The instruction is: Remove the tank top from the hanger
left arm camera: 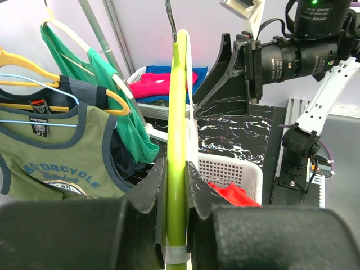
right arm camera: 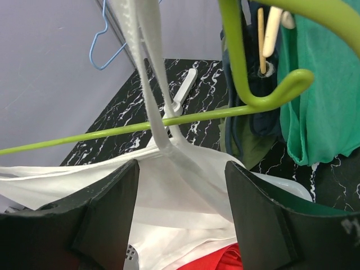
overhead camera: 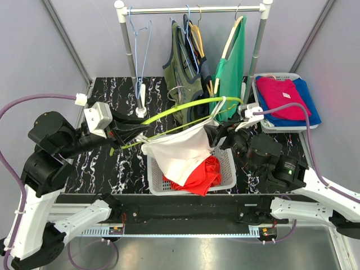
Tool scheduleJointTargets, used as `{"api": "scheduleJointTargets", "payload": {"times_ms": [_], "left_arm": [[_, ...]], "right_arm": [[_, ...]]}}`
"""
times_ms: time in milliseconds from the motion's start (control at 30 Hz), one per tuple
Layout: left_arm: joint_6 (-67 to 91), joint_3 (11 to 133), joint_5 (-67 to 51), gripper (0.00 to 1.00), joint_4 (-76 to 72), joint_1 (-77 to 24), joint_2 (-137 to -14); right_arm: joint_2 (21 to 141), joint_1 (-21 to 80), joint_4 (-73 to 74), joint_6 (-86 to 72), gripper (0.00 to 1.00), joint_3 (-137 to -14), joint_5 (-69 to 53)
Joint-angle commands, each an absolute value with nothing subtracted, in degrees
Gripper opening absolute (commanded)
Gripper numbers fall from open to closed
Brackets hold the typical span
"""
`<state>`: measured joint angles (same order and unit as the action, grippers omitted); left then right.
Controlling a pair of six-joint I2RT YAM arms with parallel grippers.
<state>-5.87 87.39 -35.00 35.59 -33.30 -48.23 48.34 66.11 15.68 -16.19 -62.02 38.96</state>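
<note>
**Lower centre of the top view, nearest you:** the basket (overhead camera: 228, 169) holds a red cloth (overhead camera: 206, 171), and the white tank top (overhead camera: 180, 152) hangs over it from the hanger.

**Just beyond, left of centre:** your left gripper (overhead camera: 126, 133) is clenched on the left end of the green hanger (overhead camera: 185, 107). The hanger's long axis runs left to right across the frame.

**Right of centre:** your right gripper (overhead camera: 216, 135) stands released. In its wrist view the jaws sit either side of the strap (right arm camera: 147, 73). The strap climbs from the tank top up the middle of the frame toward the hanger's right end. The pads do not touch it.

**Relation that matters:** the strap lies between and above the right jaws, so the right arm is the nearer one. The next move likely calls for closing there and drawing the strap off the hanger's right end.

**Top of frame, farthest:** the rack (overhead camera: 191, 9) with other clothes
</note>
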Motion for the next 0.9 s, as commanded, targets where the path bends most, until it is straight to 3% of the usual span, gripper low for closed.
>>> {"api": "scheduleJointTargets", "payload": {"times_ms": [0, 167, 400, 533, 867], "left_arm": [[-5.01, 89.30, -36.30, 0.00, 31.82, -32.96, -47.55], [-4.92, 89.21, -36.39, 0.00, 31.90, -32.78, -47.37], [-5.19, 88.51, -36.56, 0.00, 31.99, -32.70, -47.11], [-5.10, 88.42, -36.56, 0.00, 31.99, -32.61, -47.11], [-5.36, 88.33, -36.91, 0.00, 31.99, -32.52, -47.02]], "right_arm": [[50.27, 65.48, 11.34, -15.12, 0.71, -63.37, 35.95], [51.50, 65.21, 9.67, -14.94, 0.63, -63.98, 33.93], [50.19, 64.95, 9.23, -14.59, 0.44, -63.63, 34.19], [49.22, 64.86, 9.32, -14.42, 0.25, -63.19, 35.33], [42.11, 64.16, 11.07, -13.62, 0.13, -61.43, 46.57]]}}
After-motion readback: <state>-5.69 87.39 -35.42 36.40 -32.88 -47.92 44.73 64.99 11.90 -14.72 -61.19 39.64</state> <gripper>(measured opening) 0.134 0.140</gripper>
